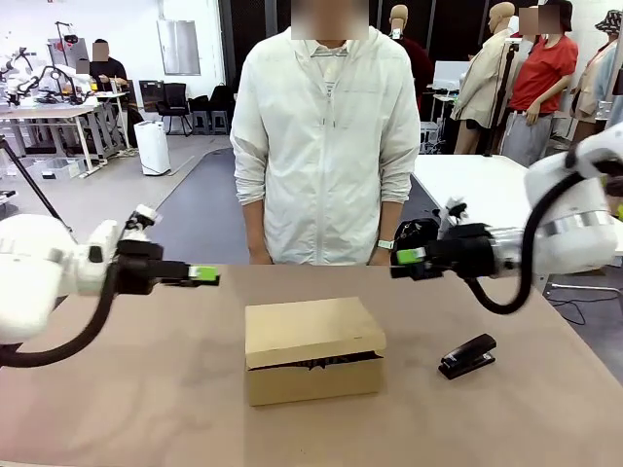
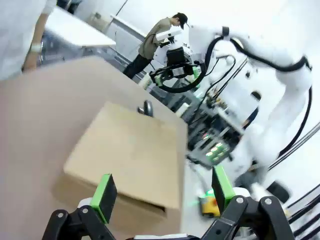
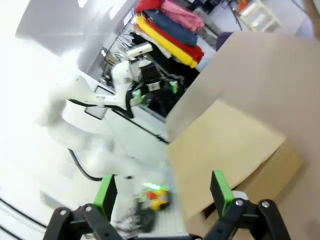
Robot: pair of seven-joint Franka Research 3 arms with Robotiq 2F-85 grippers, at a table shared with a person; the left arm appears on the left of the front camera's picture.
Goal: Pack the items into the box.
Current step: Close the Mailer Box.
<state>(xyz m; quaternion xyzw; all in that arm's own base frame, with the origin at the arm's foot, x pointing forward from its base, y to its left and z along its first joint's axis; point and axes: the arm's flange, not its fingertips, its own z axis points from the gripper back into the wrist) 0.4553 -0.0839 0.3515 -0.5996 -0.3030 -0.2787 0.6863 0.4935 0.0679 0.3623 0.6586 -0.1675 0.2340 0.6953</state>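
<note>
Cardboard box (image 1: 313,350) sits mid-surface, flap lid folded down over the top but not fully seated: a dark slit shows along the near front edge under the flap, with something dark just visible inside. Cannot tell what that dark content is; the pouch and yellow tool are not identifiable from here. Judging by the lid down and nothing loose beside it but the stapler, packing looks at or near its end.

Handling, as a judgement: thin plain card, light, walls stiff enough at the corners but the flap will flex and spring. Smooth card may slip between pads. Best hold would be across the short sides low on the walls, or a press down on the front of the flap to seat it.

Black stapler (image 1: 467,355) lies to the right of the box, near it but apart.

Left hand (image 1: 203,275) hovers above and left of the box, fingers spread wide, nothing between them; left wrist view confirms the gap, box below. Right hand (image 1: 410,257) hovers above and right of the box, likewise wide apart and empty.

Person (image 1: 326,136) stands beyond the box at the far edge of the surface (image 1: 117,389), arms down.
</note>
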